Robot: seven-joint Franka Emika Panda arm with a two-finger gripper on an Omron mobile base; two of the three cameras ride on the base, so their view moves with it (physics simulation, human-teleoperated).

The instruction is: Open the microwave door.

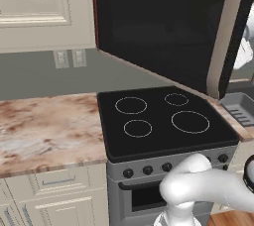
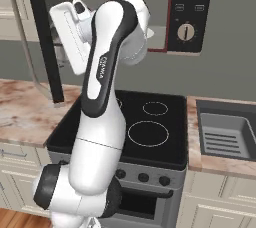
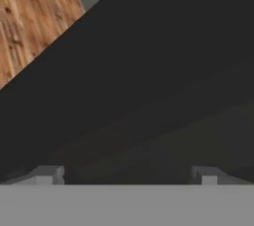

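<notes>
Above the stove [image 1: 168,121], the microwave door [image 1: 158,27] stands swung out, dark panel directly facing the pincer [image 3: 127,175], fingers apart, holding nothing.

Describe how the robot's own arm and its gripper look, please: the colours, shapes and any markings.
The glossy white, rounded robot arm has thick tubular links with dark grey joints and a dark band on the upper link bearing small white lettering, too small to read. No loose cables show. The two-finger gripper has small, blocky grey finger tips in the hand view.
</notes>
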